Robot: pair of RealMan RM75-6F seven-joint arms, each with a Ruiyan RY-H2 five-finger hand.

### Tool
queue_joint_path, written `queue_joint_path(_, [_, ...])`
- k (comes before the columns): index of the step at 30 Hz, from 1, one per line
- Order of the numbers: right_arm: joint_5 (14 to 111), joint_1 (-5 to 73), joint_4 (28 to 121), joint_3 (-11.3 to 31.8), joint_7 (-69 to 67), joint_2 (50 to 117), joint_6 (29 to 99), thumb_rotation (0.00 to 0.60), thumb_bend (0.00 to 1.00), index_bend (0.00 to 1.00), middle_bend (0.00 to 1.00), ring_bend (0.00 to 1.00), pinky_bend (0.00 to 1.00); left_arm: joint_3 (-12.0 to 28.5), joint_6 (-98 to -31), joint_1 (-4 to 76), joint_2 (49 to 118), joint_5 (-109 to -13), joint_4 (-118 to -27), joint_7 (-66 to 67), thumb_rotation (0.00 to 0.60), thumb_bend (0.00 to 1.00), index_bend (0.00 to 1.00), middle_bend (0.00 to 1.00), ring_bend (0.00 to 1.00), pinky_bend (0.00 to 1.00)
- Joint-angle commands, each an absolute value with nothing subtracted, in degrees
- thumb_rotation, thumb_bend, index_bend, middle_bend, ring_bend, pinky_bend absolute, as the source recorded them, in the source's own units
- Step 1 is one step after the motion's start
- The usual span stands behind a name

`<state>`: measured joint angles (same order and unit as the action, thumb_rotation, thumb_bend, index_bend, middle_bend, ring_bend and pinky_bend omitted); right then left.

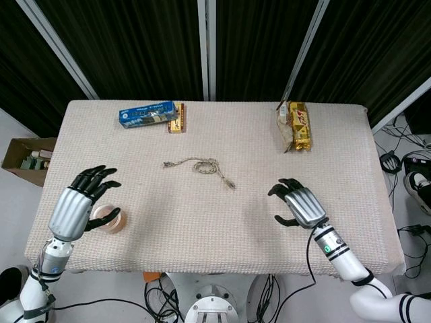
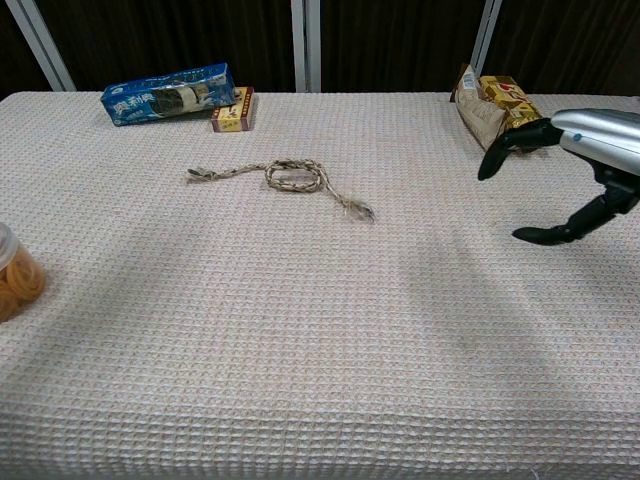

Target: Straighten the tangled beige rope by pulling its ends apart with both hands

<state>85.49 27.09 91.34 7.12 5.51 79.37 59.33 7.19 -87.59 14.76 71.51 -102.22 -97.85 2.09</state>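
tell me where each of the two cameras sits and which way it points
Head view: high above the table's near edge, looking steeply down on the whole table; both arms show, left hand by the snack cup, right hand open over the cloth.
Chest view: at chest height, above the table, looking forward across the cloth to the dark curtain; only the right hand enters, at the right edge.
Shared: the beige rope, blue biscuit pack, yellow snack bag, and right hand.
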Motion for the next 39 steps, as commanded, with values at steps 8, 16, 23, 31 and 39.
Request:
queue_joint_path(8, [67.7,32.2,87.7,13.3,20.3,91.2,55.8,0.600,0.18,0.33,0.30,0.13,0.24,6.2,-85.7,16.5,73.3,-101.6,-97.0,1.6,0.600,0.19,0.35,0.21,0.16,0.23])
queue_joint_path(16, [55.1,39.9,80.9,18.9,32.4,102.9,58.0,0.600,0.15,0.39,0.34,0.15,0.28,4.1,-86.3,15.9,74.5,-101.5,-96.0,1.2,0.600,0.19,0.36,0.21,0.16,0.23])
queue_joint_path(23, [46.3,47.6,72.4,22.9,42.5,112.8,61.3,0.600,0.13,0.43,0.35,0.15,0.28,2.9,-87.1,15.2,75.4,-101.2,-95.2,0.3,0.600,0.19,0.36,0.21,0.16,0.23])
queue_joint_path(31, [43.4,53.0,63.6,26.6,43.0,119.9,62.4,0.600,0.13,0.45,0.36,0.15,0.28,2.0,-87.4,14.9,75.9,-100.7,-94.2,-1.1,0.600,0.19,0.36,0.21,0.16,0.23])
queue_joint_path(39, [41.8,56.6,55.2,28.3,43.0,124.3,60.8,0.600,0.17,0.46,0.37,0.15,0.28,1.8,-87.3,15.2,76.7,-100.5,-93.2,-2.4,0.600,0.19,0.36,0.21,0.16,0.23])
